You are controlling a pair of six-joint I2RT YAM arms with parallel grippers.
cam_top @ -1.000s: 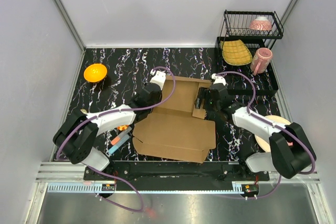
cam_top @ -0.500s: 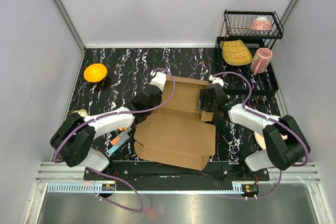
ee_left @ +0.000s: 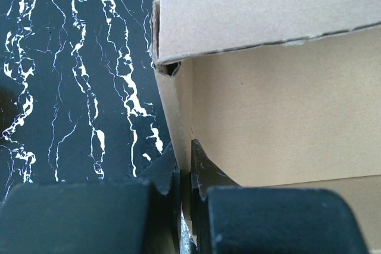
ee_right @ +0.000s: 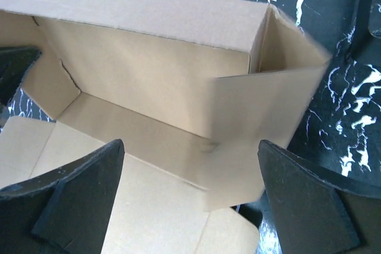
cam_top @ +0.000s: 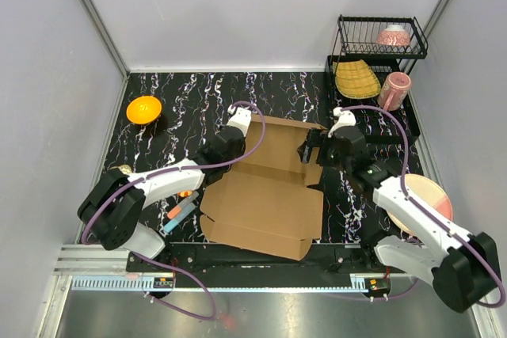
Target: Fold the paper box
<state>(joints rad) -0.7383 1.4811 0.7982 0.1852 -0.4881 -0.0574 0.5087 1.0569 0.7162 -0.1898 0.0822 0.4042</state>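
Pale grey walls close in a black, white-veined marble tabletop [cam_top: 182, 100] on three sides, with a metal rail along the near edge. The paper box [cam_top: 265, 203] lies at the middle, between the two arms. Its far wall stands upright, its broad lid panel lies flat toward the arms, and the near edge reaches the tabletop's near edge. The left claw [ee_left: 186, 168] is clamped on the box's raised left side wall, one finger on each face of the cardboard. The right claw [ee_right: 190, 153] stands spread wide at the box's right side flap, which leans between its fingers without being pinched.

The widest bare stretch of marble lies far left, between the box and an orange bowl [cam_top: 143, 109]. A black wire dish rack [cam_top: 342, 45] fills the far right corner. It holds a pink bowl [cam_top: 394, 36] on the upper tier, and a yellow woven plate [cam_top: 356, 78] and a pink mug [cam_top: 394, 90] below. A cream plate [cam_top: 428, 191] lies under the right arm. Markers [cam_top: 181, 211] lie just beside the box's left edge.
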